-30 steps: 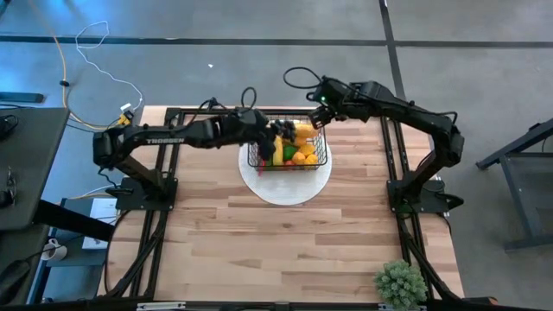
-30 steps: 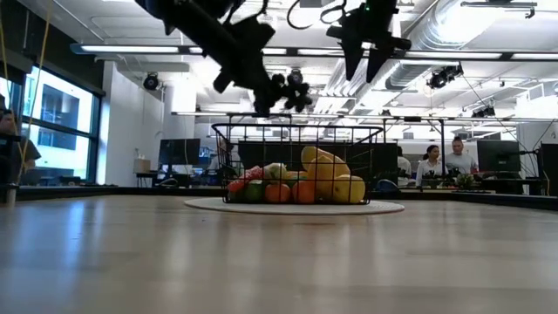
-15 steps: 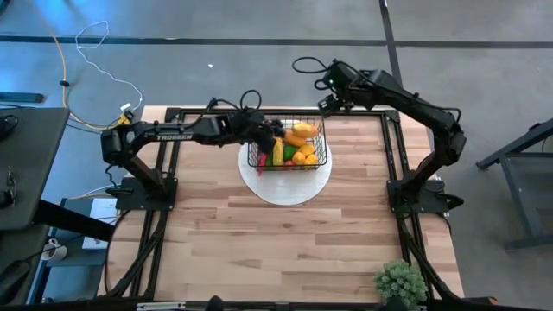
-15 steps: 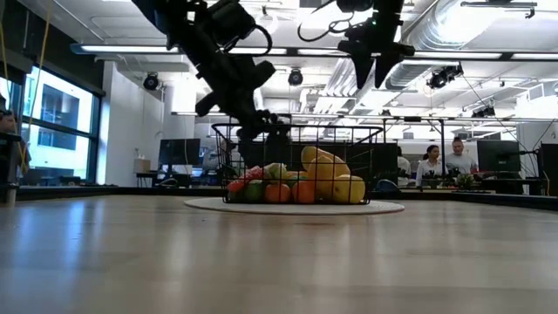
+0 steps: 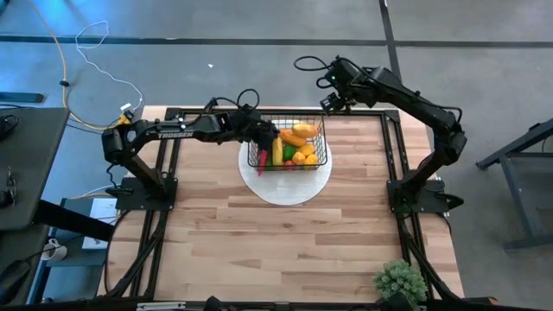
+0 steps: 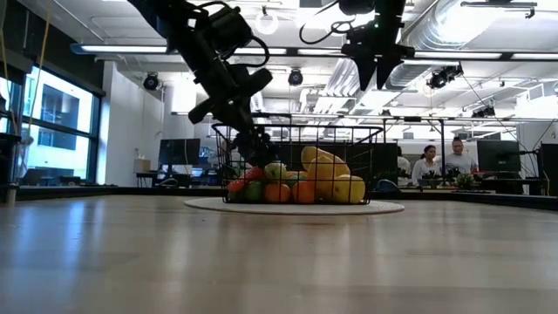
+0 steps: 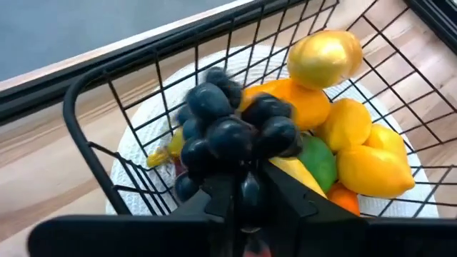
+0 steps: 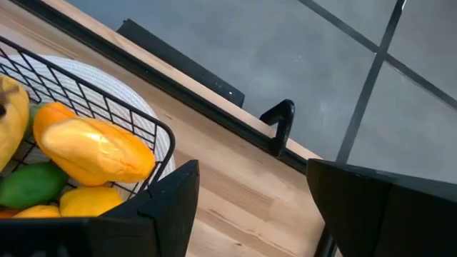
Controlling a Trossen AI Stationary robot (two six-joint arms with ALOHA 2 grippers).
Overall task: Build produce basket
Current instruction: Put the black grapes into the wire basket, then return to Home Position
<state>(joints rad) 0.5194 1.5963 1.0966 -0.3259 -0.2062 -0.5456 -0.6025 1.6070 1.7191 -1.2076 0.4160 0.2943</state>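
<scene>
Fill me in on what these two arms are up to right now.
The left gripper is down inside the wire basket, holding a bunch of dark grapes over the fruit already piled there. The basket sits on a white plate on the table. The right gripper is open and empty, hanging above the table's back edge, beside the basket's far right corner.

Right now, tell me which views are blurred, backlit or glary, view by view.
Left wrist view: the grapes are smeared, the basket wire sharper. Low view: ceiling lights backlight both arms into silhouettes; the near tabletop is soft. High view: evenly lit. Right wrist view: its own fingers are blurred, with no glare.
</scene>
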